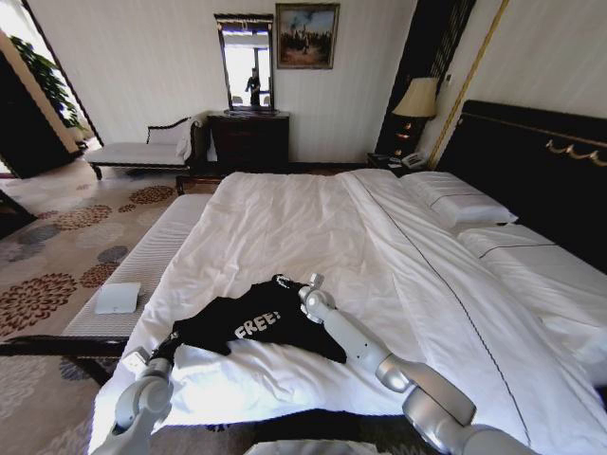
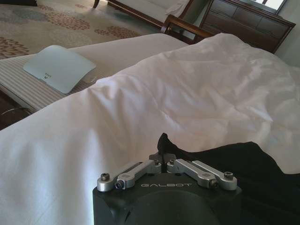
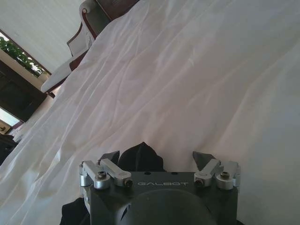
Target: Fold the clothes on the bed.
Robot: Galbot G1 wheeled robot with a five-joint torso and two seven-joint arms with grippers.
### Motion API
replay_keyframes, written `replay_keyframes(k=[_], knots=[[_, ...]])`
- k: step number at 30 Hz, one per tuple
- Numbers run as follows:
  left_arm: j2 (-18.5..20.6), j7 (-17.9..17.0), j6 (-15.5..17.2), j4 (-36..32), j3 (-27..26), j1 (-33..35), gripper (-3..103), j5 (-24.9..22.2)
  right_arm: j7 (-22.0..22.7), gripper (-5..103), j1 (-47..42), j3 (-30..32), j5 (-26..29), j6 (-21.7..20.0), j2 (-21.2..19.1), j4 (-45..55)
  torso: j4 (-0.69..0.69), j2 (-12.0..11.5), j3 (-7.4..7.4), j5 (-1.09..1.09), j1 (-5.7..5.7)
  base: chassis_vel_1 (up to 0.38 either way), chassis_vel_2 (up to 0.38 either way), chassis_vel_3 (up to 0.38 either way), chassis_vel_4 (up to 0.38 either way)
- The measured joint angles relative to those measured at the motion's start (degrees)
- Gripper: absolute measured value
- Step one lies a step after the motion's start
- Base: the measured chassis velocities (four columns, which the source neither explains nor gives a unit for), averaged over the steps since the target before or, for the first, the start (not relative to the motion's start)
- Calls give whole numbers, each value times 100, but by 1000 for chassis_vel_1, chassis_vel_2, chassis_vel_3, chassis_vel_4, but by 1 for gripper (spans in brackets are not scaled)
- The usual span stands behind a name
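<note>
Soft matt black cloth T-shirt (image 1: 261, 322) with white printed lettering, crumpled on the bed (image 1: 398, 256) over a smooth, lightly creased white cotton duvet (image 2: 187, 93). Dark polished wood in the tall headboard (image 1: 531, 171). Left pincer (image 2: 161, 157): matt black housing, brushed silver metal links with dark screws, pressed together over a peak of black cloth. Right pincer (image 3: 161, 159): same matt black and bare metal finish, spread wide around a bunched fold. Glossy silver-grey arm shells (image 1: 370, 351). Patterned carpet (image 1: 66, 246), matt pile.

Pale striped walls, a patterned carpet (image 1: 57, 246), a dark dresser (image 1: 248, 140) under a mirror (image 1: 245, 63), perhaps a painting (image 1: 306, 36), and a lit lamp (image 1: 417, 100).
</note>
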Motion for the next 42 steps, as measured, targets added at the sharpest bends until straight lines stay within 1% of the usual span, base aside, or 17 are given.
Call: replay_keyframes(k=[3, 6, 8, 9, 13, 14, 15, 18, 19, 22, 28, 30, 32, 33, 38, 39, 42], knots=[[-1, 1, -1, 88, -3, -16, 0, 1, -6, 73, 45, -15, -39, 27, 60, -57, 0, 0, 0, 0, 0, 0, 0, 0, 0], [6, 1, -6, 161, -3, -25, 0, 0, -7, 68, 68, -55, -88, 47, 59, -82, 0, 0, 0, 0, 0, 0, 0, 0, 0], [4, 1, -14, 204, 0, -39, 0, 0, -15, 57, 75, -85, -121, 67, 29, -94, 1, 0, 0, 0, 0, 0, 0, 0, 0], [4, 1, -14, 204, 0, -39, 0, 0, -15, 57, 75, -85, -121, 67, 29, -94, 1, 0, 0, 0, 0, 0, 0, 0, 0], [-41, -1, -17, 290, 57, -110, 0, 14, -104, 35, 39, -147, -133, 83, -89, 0, 0, 0, 0, 1, 0, 0, 0, 0, 0], [-41, -1, -17, 290, 57, -110, 0, 14, -104, 35, 39, -147, -133, 83, -89, 0, 0, 0, 0, 1, 0, 0, 0, 0, 0], [-52, -3, -16, 313, 68, -133, 0, 21, -174, 35, 27, -166, -153, 103, -108, 14, 0, 0, 0, 1, 0, 0, 0, 0, 0], [-77, -8, -16, 369, 91, -177, 0, 37, -473, 19, -1, -202, -222, 204, -145, 45, 0, 0, 0, 1, 0, 0, 0, 0, 0], [-77, -8, -16, 369, 91, -177, 0, 37, -473, 19, -1, -202, -222, 204, -145, 45, 0, 0, 0, 1, 0, 0, 0, 0, 0], [-110, -9, -17, 424, 114, -194, 0, 56, -807, 3, -42, -244, -409, 421, -182, 83, 1, 0, 0, 1, 0, 0, 0, 0, 0], [-113, 25, -71, 416, 136, -222, 0, -59, -1053, 0, -162, -286, -764, 866, -338, 413, 1, 0, 0, 1, 0, 0, 0, 0, 0], [-93, 111, -193, 312, 154, -252, 0, -189, -1022, 0, -296, -245, -972, 1193, -483, 907, 1, 0, 0, 1, 0, 0, 0, 0, 0], [-50, 281, -392, 66, 160, -317, 0, -302, -968, 0, -525, -70, -1285, 1548, -756, 1797, 2, 0, 0, 1, 0, 0, 0, 0, 0], [-50, 281, -392, 66, 160, -317, 0, -302, -968, 0, -525, -70, -1285, 1548, -756, 1797, 2, 0, 0, 1, 0, 0, 0, 0, 0], [312, 413, -580, -430, 58, -960, 0, -679, -1140, 0, -872, 485, -1521, 2109, -1735, 3003, 0, 0, 0, 2, -2, 0, 0, 0, 0], [312, 413, -580, -430, 58, -960, 0, -679, -1140, 0, -872, 485, -1521, 2109, -1735, 3003, 0, 0, 0, 2, -2, 0, 0, 0, 0], [656, 401, -588, -588, 80, -1718, 0, -1013, -1448, 0, -966, 1040, -1305, 2376, -2345, 3673, -2, 0, 0, 2, 0, 0, 0, 0, 0]])
